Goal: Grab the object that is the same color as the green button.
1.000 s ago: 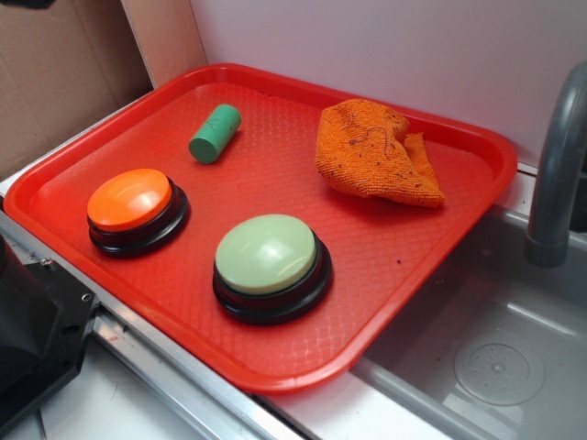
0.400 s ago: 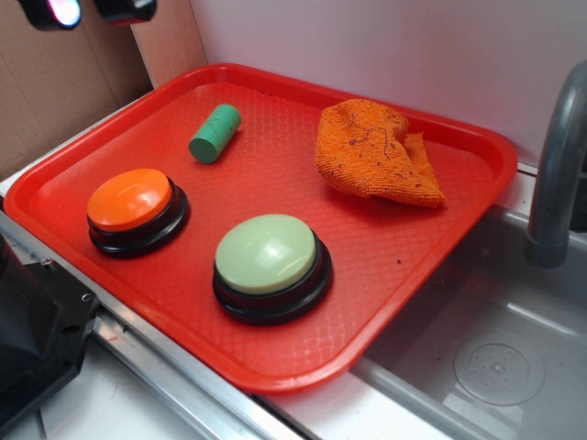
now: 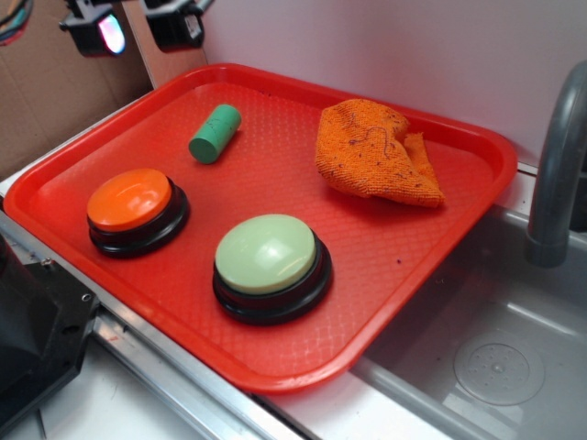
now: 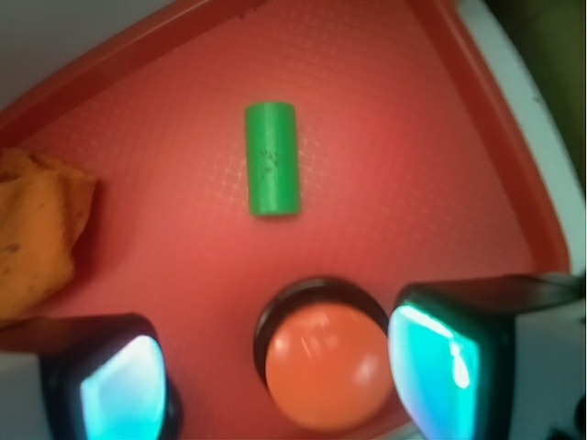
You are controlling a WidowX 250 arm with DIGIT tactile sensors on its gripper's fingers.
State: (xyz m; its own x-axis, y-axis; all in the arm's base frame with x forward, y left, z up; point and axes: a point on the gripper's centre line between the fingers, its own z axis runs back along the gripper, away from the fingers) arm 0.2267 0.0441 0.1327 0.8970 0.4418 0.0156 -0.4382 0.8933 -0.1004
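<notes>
The task is barely under way: nothing has been grasped, and the approach, descent and closing all remain. The green cylinder lies on its side on the red tray, toward the tray's far left corner, untouched and well apart from everything else. The gripper hangs high over the left part of the tray, with its two pads spread wide and nothing between them; the wrist view confirms this, showing both pads at the bottom corners with an open gap and the cylinder ahead of them. The pale green button sits near the tray's near edge, about the middle, and matches the cylinder in hue only loosely, the cylinder being darker. The orange button stands near the left edge, and the wrist view looks straight down on it between the pads, so the gripper is likely closer to it than to the target. A crumpled orange cloth lies toward the far right. The gripper would need to travel toward the cylinder, line its pads across the narrow body, then lower and close.
</notes>
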